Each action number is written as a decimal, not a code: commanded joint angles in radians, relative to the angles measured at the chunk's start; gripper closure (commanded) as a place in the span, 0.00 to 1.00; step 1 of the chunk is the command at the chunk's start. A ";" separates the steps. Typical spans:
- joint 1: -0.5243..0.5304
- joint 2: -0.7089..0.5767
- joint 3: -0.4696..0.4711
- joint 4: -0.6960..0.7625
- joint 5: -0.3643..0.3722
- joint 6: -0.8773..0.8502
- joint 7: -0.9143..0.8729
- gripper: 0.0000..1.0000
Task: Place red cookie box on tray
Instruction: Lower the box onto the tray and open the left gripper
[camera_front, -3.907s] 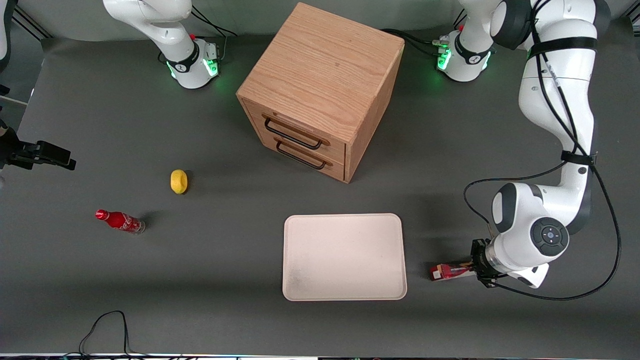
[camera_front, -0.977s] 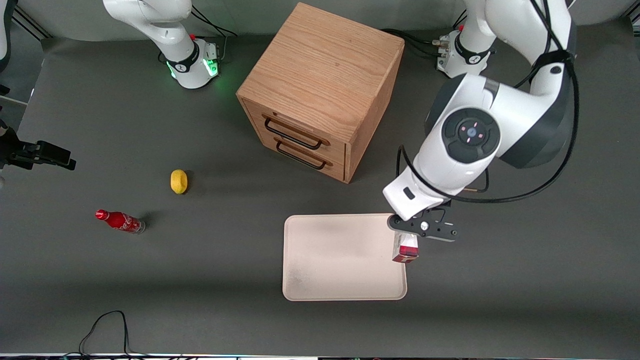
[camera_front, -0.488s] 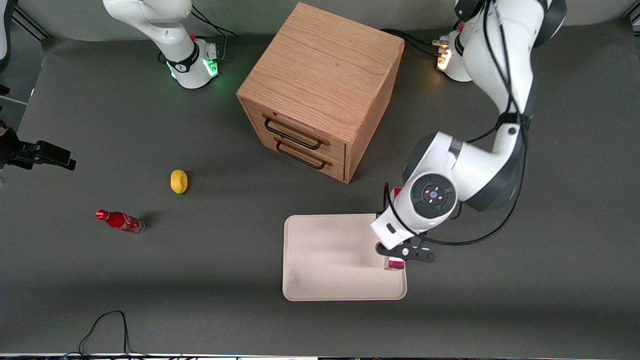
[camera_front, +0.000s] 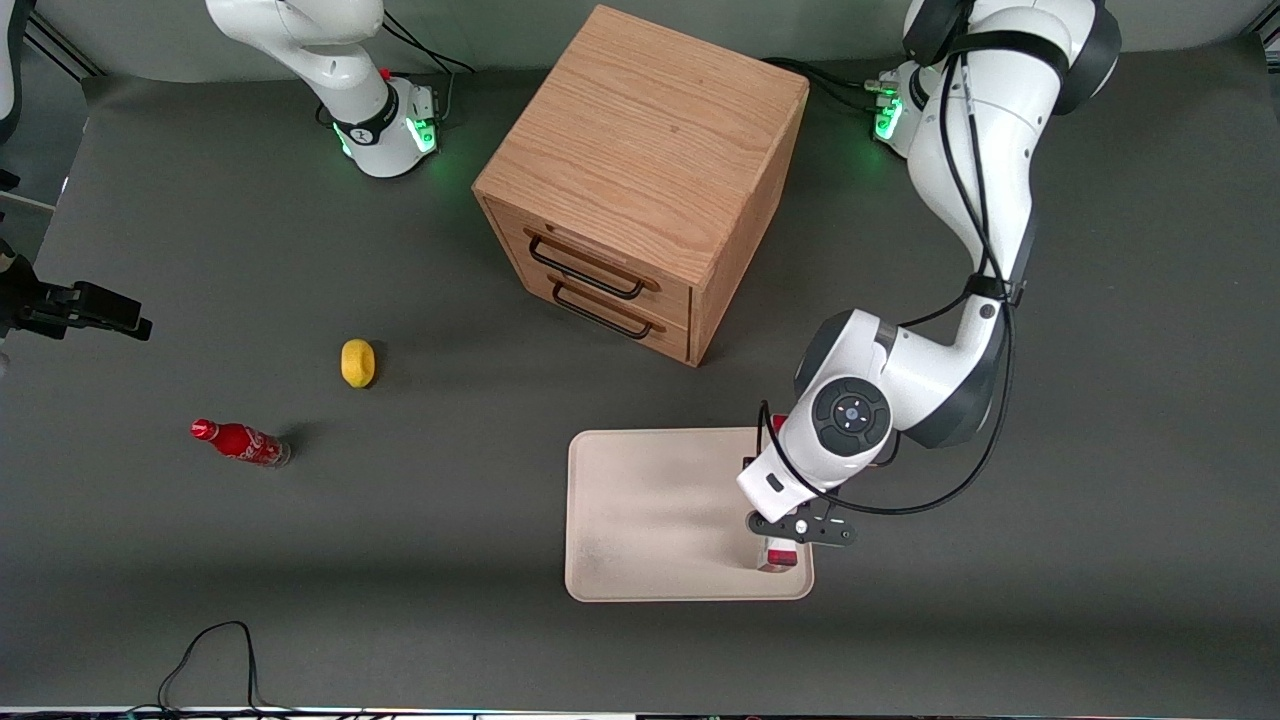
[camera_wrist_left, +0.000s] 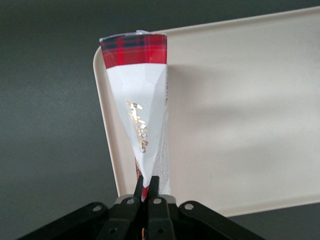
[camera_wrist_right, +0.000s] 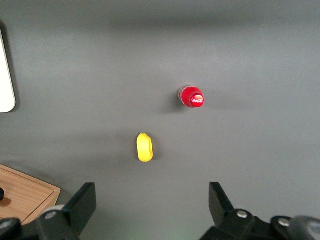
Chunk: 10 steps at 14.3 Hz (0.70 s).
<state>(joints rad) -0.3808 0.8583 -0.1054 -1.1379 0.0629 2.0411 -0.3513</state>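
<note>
Front view count: one long, thin red-and-white cardboard cookie box (camera_front: 778, 556), one large flat cream rectangular tray (camera_front: 650, 520) with rounded corners and a low rim, one oak-coloured wooden two-drawer cabinet (camera_front: 640, 180), one small yellow lemon-like object (camera_front: 357, 362), one small red cola bottle (camera_front: 240, 442) lying on its side, all on one dark grey surface (camera_front: 400, 560).
Gripper: the left arm's black gripper (camera_wrist_left: 146, 192) hangs over the tray corner nearest the front camera, toward the working arm's end of the surface.
Fingers: the two black fingers (camera_wrist_left: 153, 186) are almost pressed together, pinching the thin top edge of the box partway along its length.
Box position: it is held roughly level by the fingers, its length running front to back along the tray's side nearest the working arm; whether it touches the tray floor cannot be told.
Box look: white face with gold script, red tartan band at one end, a red strip near the fingers.
Cola bottle and yellow object: well apart from the tray, toward the parked arm's end.
</note>
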 joint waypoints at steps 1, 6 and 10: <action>-0.001 0.011 0.013 -0.005 0.002 0.030 -0.015 1.00; -0.001 0.033 0.021 -0.010 0.008 0.068 -0.057 1.00; -0.001 0.033 0.021 -0.010 0.009 0.068 -0.104 0.01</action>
<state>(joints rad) -0.3768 0.8999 -0.0893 -1.1437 0.0632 2.0965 -0.4153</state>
